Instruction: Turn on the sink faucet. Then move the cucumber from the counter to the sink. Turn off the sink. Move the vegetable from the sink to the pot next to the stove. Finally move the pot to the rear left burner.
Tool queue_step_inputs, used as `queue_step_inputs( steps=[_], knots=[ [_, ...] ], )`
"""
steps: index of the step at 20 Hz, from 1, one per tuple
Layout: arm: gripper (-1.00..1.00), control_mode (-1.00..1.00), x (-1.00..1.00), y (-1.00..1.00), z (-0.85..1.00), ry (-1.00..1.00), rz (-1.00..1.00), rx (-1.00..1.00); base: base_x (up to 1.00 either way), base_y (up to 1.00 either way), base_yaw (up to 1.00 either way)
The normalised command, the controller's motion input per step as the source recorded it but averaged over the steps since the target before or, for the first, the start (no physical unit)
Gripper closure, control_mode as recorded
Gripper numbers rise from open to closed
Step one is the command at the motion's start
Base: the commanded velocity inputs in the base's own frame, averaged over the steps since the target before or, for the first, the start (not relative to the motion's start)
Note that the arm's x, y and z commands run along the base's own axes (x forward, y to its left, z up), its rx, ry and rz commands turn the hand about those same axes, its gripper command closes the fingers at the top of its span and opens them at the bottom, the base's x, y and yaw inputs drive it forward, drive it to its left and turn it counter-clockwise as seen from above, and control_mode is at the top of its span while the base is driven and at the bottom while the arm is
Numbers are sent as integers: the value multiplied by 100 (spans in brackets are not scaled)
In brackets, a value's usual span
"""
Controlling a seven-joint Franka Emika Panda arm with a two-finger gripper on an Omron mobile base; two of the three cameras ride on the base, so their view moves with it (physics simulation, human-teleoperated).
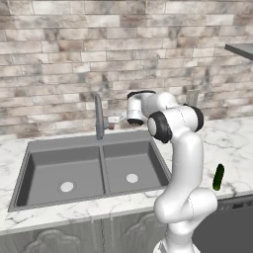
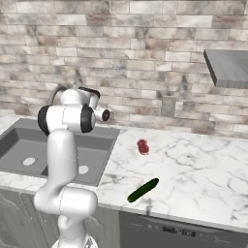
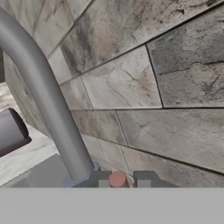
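Observation:
The sink faucet rises behind the double sink, and its grey spout curves up close on the left of the hand view. My gripper is level with the faucet's base, just to its right. Its fingertips stand almost together, and a small reddish knob shows in the narrow gap of the gripper. I see no water in the basins. The cucumber lies on the counter right of the sink, near the front edge. The pot and the stove are out of view.
A small red object sits on the counter behind the cucumber. A brick wall backs the counter. A grey shelf or hood juts out at the upper right. A dark appliance front sits below the counter.

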Motion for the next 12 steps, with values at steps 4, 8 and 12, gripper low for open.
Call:
queue_step_inputs(
  steps=[4,8,12],
  knots=[
    [100,-100,-28,-69,-73,13,-7,1,0,0,0],
    [100,-100,-27,-71,-72,16,-7,0,0,0,0],
    [100,-100,-32,-76,-76,17,-7,1,0,0,0]
  ],
)
